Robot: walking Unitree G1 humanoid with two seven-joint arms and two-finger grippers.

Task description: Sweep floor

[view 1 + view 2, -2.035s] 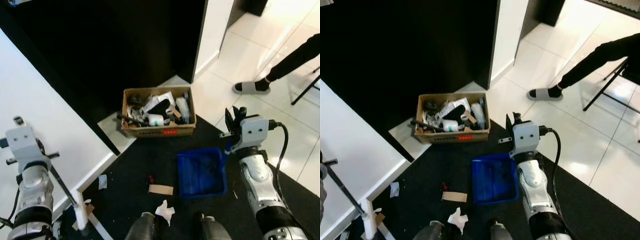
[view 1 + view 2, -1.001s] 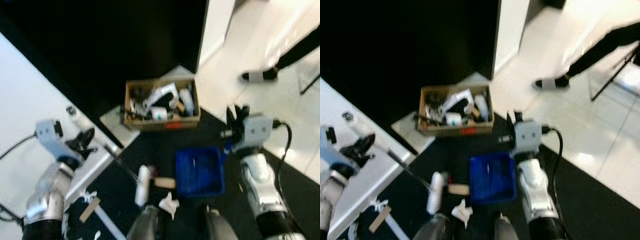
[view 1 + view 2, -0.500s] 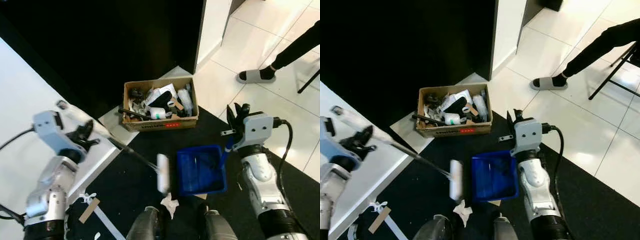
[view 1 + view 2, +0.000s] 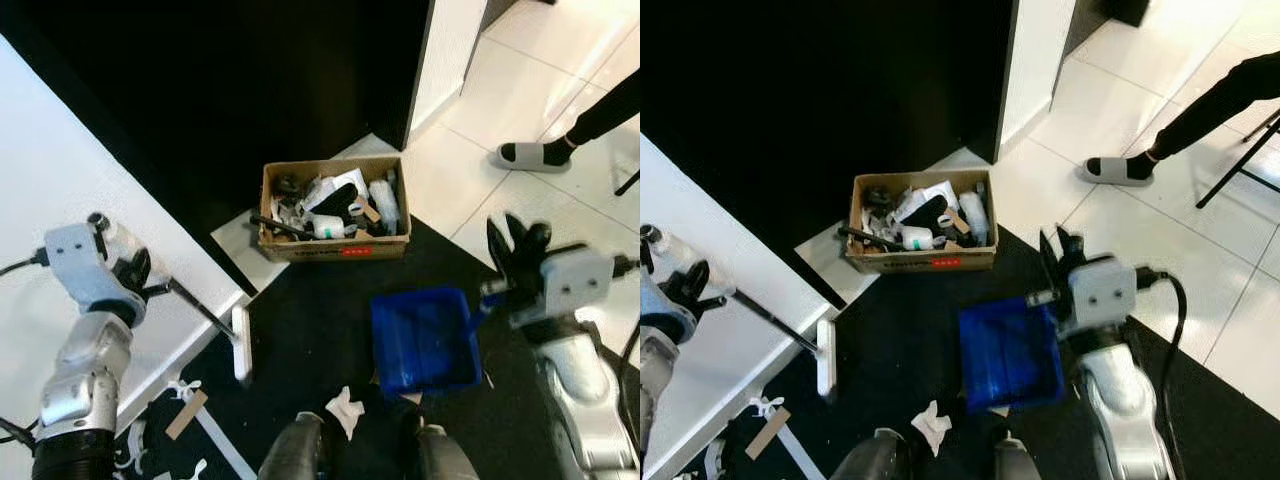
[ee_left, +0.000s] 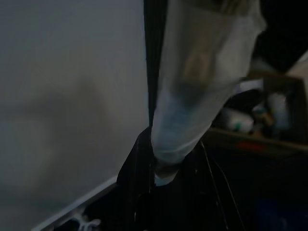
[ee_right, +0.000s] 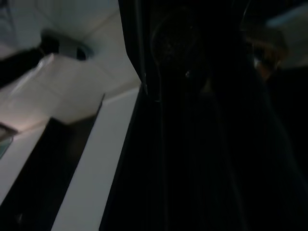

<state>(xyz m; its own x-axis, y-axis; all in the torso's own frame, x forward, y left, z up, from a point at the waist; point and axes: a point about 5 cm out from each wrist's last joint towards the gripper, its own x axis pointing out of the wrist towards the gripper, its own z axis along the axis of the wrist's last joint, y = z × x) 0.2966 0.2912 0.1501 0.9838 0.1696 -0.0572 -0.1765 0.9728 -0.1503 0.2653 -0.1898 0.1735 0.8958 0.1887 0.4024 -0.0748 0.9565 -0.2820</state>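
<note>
My left gripper [image 4: 140, 272] is shut on the black handle of a broom; its white brush head [image 4: 241, 343] rests on the dark mat beside the white wall base. In the left wrist view the handle's pale translucent end [image 5: 202, 82] sits between the fingers. My right gripper [image 4: 515, 245] holds the blue dustpan [image 4: 425, 340] by its handle [image 4: 487, 297], and the pan rests on the mat. A crumpled white paper [image 4: 345, 408] lies between brush and pan, just ahead of my feet. A brown cardboard scrap [image 4: 187, 413] and white bits lie at the lower left.
An open cardboard box [image 4: 335, 250] full of junk stands beyond the dustpan. A white wall [image 4: 60, 190] runs along the left. A person's sandalled foot [image 4: 530, 155] rests on the white tiles at the far right. My feet [image 4: 295, 455] are at the bottom edge.
The brush head has swung left, away from the dustpan's edge toward the wall base. The right arm and dustpan sit further right in the picture, which has also shifted. The crumpled paper stays put.
</note>
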